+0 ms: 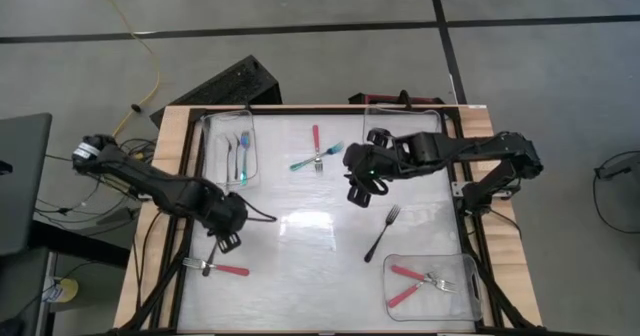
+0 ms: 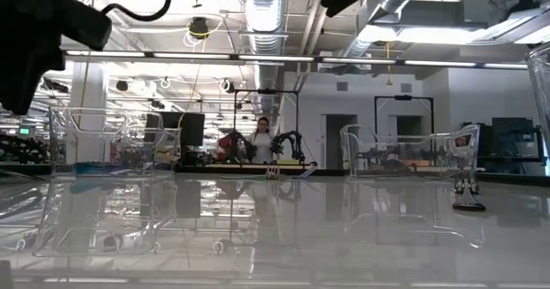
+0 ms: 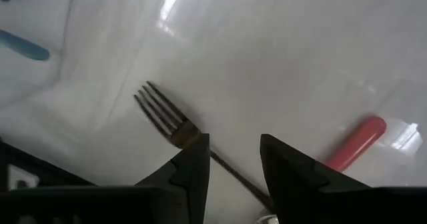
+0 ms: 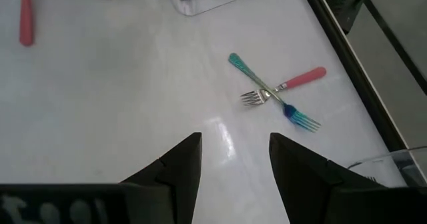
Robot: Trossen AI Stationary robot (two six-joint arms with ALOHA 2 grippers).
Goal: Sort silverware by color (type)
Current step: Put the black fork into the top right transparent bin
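From above, the left end effector (image 1: 228,238) hangs over the near-left part of the white table (image 1: 300,266), just beyond a red-handled fork (image 1: 216,268) lying flat there. The right end effector (image 1: 362,188) hovers right of the table's middle. To its left a teal-handled fork (image 1: 312,159) and a second red-handled fork (image 1: 316,144) lie crossed. A black fork (image 1: 382,232) lies near the right end effector, on its near side. The far-left clear tray (image 1: 229,148) holds blue-handled forks (image 1: 243,152); the near-right clear tray (image 1: 432,282) holds red-handled ones (image 1: 410,284); a third clear tray (image 1: 404,116) stands at the far right.

At table level, clear trays stand left (image 2: 107,141) and right (image 2: 404,156), and a person (image 2: 262,139) shows far off in the room.

The left wrist view has the two fingers (image 3: 193,164) spread with a gap, above the handle of another black fork, not pinching it.

The right wrist view shows its fingers (image 4: 180,164) spread over bare table, holding nothing, with the crossed teal (image 4: 263,89) and red (image 4: 293,82) forks ahead.
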